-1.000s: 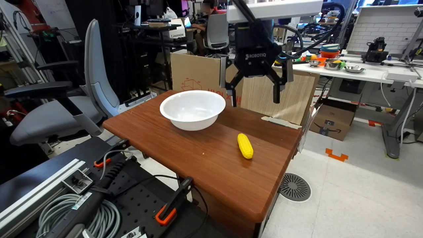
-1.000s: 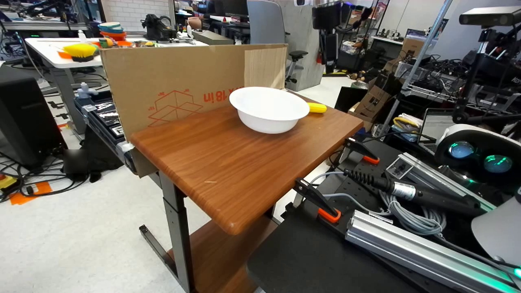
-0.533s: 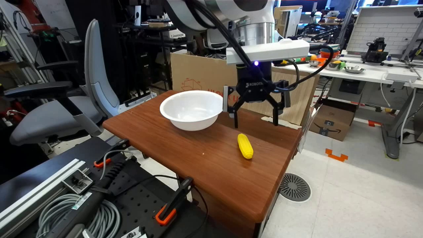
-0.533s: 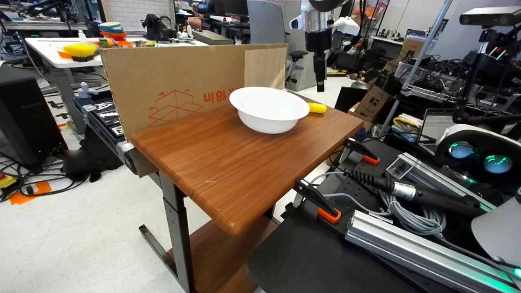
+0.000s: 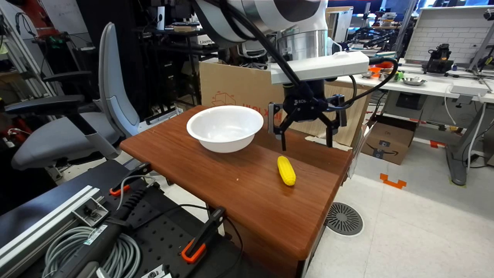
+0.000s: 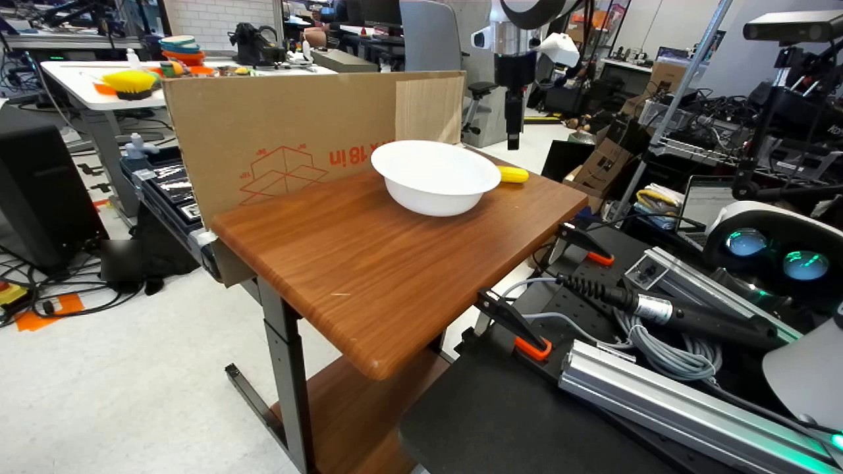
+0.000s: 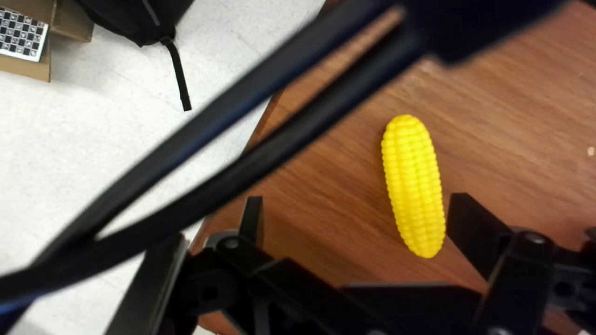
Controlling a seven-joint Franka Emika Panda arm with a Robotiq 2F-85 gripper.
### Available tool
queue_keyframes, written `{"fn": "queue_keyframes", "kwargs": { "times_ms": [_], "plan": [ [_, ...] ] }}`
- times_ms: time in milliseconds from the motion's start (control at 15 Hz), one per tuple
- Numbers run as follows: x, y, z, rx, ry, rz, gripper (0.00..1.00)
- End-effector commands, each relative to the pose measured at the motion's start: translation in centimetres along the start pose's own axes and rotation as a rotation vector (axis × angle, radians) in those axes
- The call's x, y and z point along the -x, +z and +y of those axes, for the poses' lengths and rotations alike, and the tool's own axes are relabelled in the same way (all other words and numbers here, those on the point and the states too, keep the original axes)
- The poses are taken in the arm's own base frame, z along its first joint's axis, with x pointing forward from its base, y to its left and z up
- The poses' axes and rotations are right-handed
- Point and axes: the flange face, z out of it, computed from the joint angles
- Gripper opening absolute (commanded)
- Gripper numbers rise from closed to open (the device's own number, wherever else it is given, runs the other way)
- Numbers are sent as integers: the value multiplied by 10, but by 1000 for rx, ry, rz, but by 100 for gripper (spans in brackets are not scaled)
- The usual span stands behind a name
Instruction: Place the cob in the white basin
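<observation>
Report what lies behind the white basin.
In an exterior view, the cob pokes out from behind the white basin, cardboard standing beyond; the basin covers the cob's other end.

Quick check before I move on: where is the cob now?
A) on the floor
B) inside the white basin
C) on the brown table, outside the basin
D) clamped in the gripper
C: in an exterior view the cob lies on the brown table, apart from the white basin, and the gripper stands open.
</observation>
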Motion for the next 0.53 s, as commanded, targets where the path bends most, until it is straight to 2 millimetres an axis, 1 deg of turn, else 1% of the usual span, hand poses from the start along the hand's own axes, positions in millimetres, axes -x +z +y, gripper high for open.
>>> {"fn": "queue_keyframes", "kwargs": {
  "times_ms": [0, 200, 467],
  "plan": [
    [-10, -3, -12, 28, -9, 68, 100],
    [-14, 1, -29, 18, -38, 83, 100],
    [-11, 8, -42, 0, -49, 75, 100]
  ]
}}
